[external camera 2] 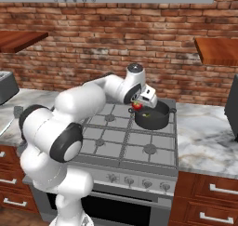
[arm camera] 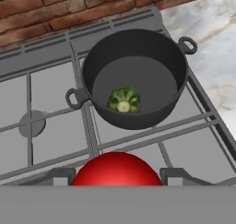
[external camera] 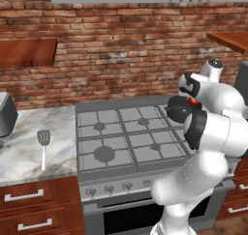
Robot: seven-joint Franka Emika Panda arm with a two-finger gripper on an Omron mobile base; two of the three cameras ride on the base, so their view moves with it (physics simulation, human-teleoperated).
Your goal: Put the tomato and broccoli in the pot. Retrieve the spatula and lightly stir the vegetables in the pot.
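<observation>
One vegetable held: my gripper (arm camera: 115, 181) pinches the tomato (arm camera: 116, 168) across its middle. Smooth, soft, bruisable; grip lightly. Pot (arm camera: 133, 75) with broccoli (arm camera: 123, 100) sits just ahead, below.

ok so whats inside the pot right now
The pot on the stove holds the broccoli, lying on its floor near the front wall. The rest of the floor shows bare. The tomato sits between the gripper fingers, outside the pot.
</observation>
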